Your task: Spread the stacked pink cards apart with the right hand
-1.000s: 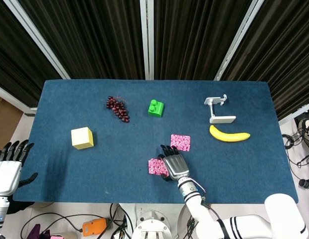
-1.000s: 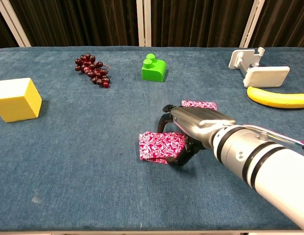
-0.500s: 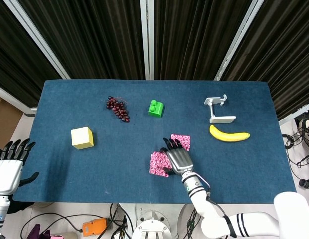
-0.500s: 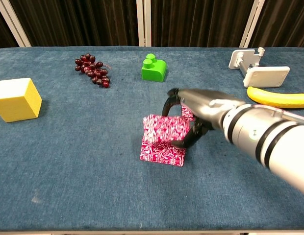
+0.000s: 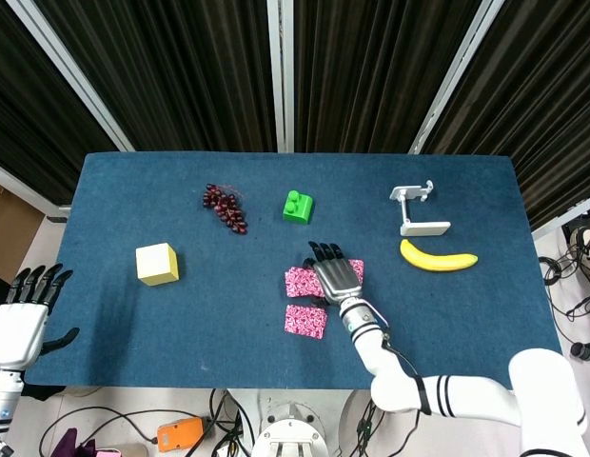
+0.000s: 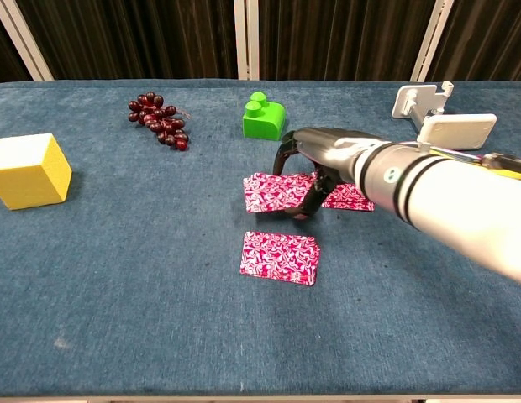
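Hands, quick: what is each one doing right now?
Left hand: open, fingers spread, holding nothing, off the table edge.
Right hand: holding a pink card at its right edge.

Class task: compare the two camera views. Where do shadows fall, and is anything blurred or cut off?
Head view: even light, sharp; the left hand sits cut off at the frame's corner. Chest view: a soft shadow lies under the right hand beside the pink cards; the forearm looms large and slightly soft.
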`<state>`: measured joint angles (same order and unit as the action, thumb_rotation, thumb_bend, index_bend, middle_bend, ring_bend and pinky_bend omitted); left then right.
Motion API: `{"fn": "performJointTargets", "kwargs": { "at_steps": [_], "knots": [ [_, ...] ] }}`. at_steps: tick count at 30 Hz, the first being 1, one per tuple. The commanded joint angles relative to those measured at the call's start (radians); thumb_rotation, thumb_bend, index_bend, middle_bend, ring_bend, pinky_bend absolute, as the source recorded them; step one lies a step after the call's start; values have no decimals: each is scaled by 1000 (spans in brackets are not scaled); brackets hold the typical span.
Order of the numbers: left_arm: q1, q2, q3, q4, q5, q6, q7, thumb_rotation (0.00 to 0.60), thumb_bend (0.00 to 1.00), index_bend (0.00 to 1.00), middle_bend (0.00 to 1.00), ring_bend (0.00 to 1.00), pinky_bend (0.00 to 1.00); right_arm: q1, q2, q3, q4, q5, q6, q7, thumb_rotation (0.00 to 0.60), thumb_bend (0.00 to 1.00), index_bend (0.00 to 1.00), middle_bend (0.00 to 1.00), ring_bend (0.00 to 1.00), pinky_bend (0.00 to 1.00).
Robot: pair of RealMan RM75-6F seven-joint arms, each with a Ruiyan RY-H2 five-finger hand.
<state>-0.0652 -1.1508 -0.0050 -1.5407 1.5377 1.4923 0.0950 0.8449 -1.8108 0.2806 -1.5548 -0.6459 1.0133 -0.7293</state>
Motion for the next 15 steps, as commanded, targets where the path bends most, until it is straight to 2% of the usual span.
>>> {"fn": "performJointTargets", "kwargs": {
  "at_steps": [1, 5, 9, 13, 15],
  "knots": [
    [-2, 1, -1, -3, -2, -3, 1, 600, 102, 111, 62, 0, 0, 26, -21, -4, 43, 2, -36, 23, 600, 519, 313, 46, 0, 0],
    [-3, 3, -3, -5, -7, -4, 7, 600, 101, 111, 62, 0, 0, 27, -6, -31, 34, -20, -32, 29, 600, 519, 229, 41, 0, 0],
    [-6, 2, -6, -5, -8, -7, 7, 600, 102, 111, 62, 0, 0, 6, 42, -59, -22, -62, -11, 47, 600, 519, 194, 36, 0, 0],
    [-9, 0, -8, -1, -8, -8, -4, 600, 101, 111, 62, 0, 0, -59, 156, -95, -140, -164, 56, 99, 600, 519, 184, 34, 0, 0],
    [-10, -1, -8, 3, -9, -9, -12, 600, 102, 111, 62, 0, 0, -110, 240, -132, -199, -253, 115, 125, 600, 520, 184, 34, 0, 0]
  ]
}}
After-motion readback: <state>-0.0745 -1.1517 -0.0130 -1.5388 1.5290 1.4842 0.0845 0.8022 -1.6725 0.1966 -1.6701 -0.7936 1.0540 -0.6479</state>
